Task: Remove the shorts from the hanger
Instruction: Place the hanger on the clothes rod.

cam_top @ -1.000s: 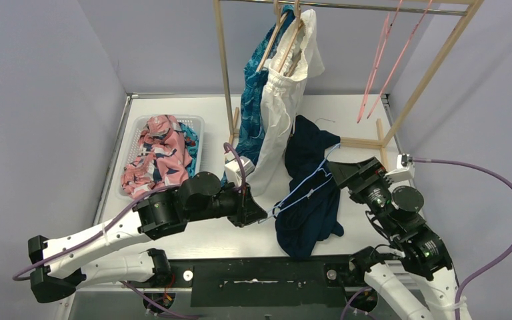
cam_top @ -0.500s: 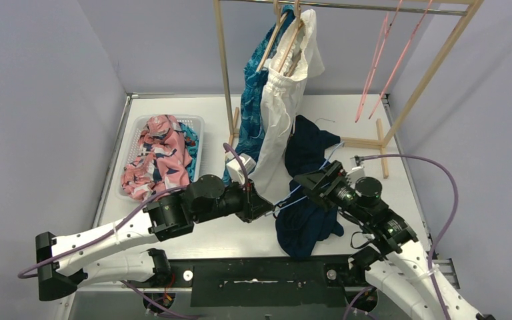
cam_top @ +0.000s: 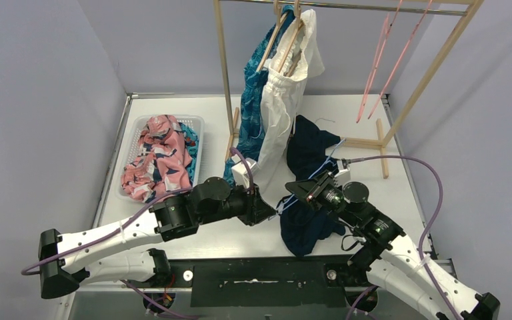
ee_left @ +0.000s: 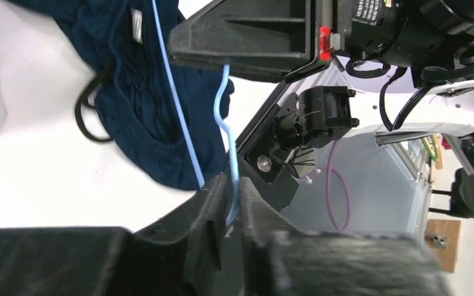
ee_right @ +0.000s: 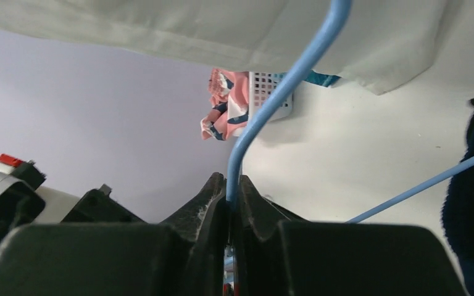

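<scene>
White table [cam_top: 347,113] bearing navy shorts [cam_top: 307,150]; lilac walls [cam_top: 40,100]; wooden rack [cam_top: 223,67].

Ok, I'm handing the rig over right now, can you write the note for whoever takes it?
Left gripper: shut on the blue wire hanger.
Right gripper: shut on the same hanger, close to the left gripper.
Navy shorts: lying on the table with the hanger's wire across them, apparently not off yet.
Done: pink-and-navy floral shorts and teal shorts are in the white basket.
Left: free the navy shorts, then the white drawstring shorts and blue leaf-pattern shorts hanging on the rack.
</scene>
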